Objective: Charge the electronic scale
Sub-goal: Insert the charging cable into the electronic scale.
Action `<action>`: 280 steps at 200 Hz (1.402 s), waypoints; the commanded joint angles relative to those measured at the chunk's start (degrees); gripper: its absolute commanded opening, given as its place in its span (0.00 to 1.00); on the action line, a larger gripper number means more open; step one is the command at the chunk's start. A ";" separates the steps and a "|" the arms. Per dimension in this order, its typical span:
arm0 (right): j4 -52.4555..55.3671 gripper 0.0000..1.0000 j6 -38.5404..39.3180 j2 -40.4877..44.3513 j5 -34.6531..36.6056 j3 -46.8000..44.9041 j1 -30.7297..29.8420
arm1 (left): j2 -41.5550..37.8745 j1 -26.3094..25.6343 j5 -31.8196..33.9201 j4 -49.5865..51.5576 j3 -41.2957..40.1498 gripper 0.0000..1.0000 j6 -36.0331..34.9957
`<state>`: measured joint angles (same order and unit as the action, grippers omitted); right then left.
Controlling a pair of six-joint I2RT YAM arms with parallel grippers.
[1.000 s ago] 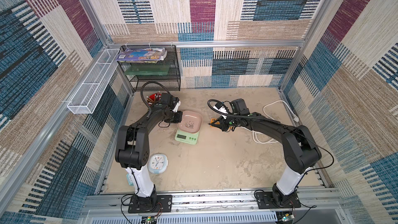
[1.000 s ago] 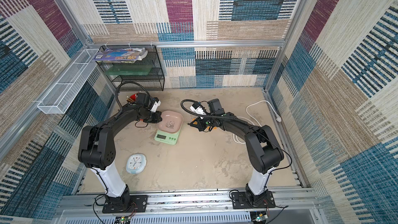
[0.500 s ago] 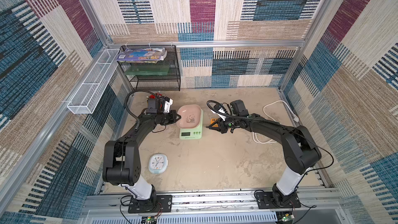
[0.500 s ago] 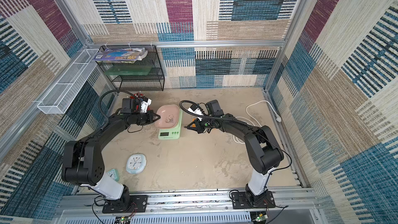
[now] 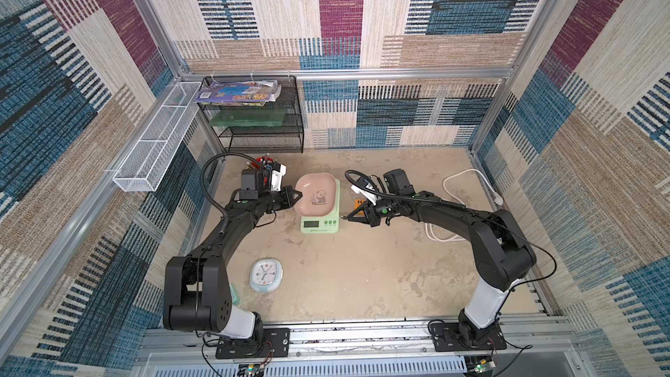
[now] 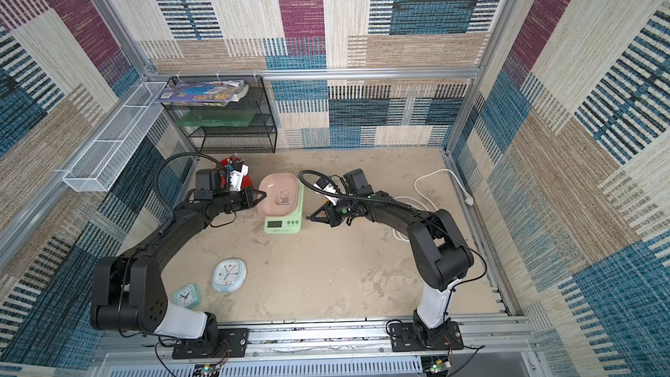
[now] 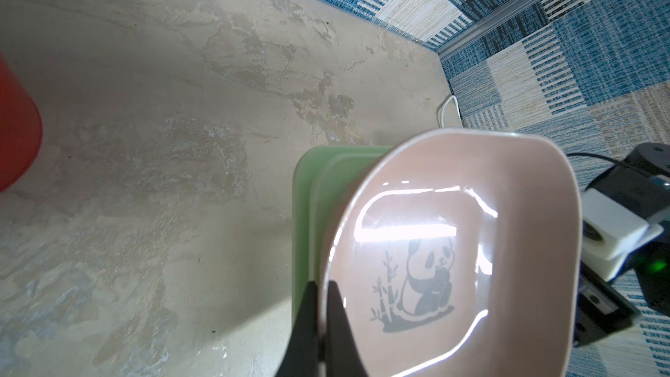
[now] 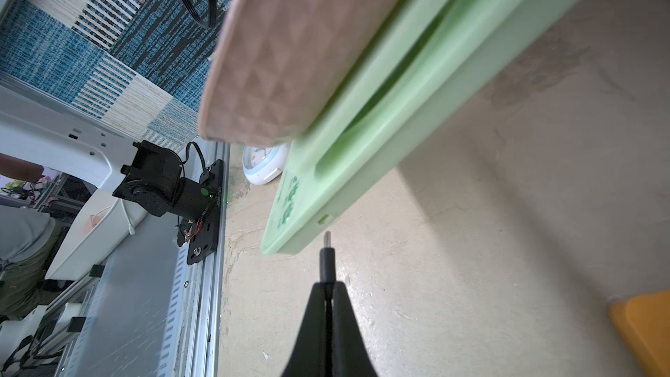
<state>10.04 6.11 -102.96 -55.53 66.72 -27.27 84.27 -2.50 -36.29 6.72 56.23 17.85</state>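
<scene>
Electronic scale (image 5: pixel 319 219) is held up off the floor between 2 arms. Left gripper (image 7: pixel 321 290) pinched on tray (image 7: pixel 525 212) rim (steadying, I'd guess). Right gripper (image 8: pixel 327 286) clamps charging plug (image 8: pixel 327 257), tip just short of side port (image 8: pixel 323 218); insertion not done.

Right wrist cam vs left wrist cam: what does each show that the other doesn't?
Right wrist only: the right gripper shut on the charging plug, tip just short of a small port on the electronic scale's side; the clock; a corner of the orange power strip.
Left wrist only: the left gripper pinching the panda tray's rim, the panda print, a red container, a white cable.
Both: the scale with its tray, and the floor.
</scene>
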 commanded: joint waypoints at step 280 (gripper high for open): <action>-8.53 0.00 -11.26 -0.56 -4.77 -0.89 0.29 | -1.49 0.13 -3.50 -11.72 -3.58 0.00 3.86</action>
<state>4.32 -3.27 -102.94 -59.59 65.56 -26.92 83.24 -2.46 -37.65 -1.26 52.75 19.75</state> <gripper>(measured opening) 0.063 0.050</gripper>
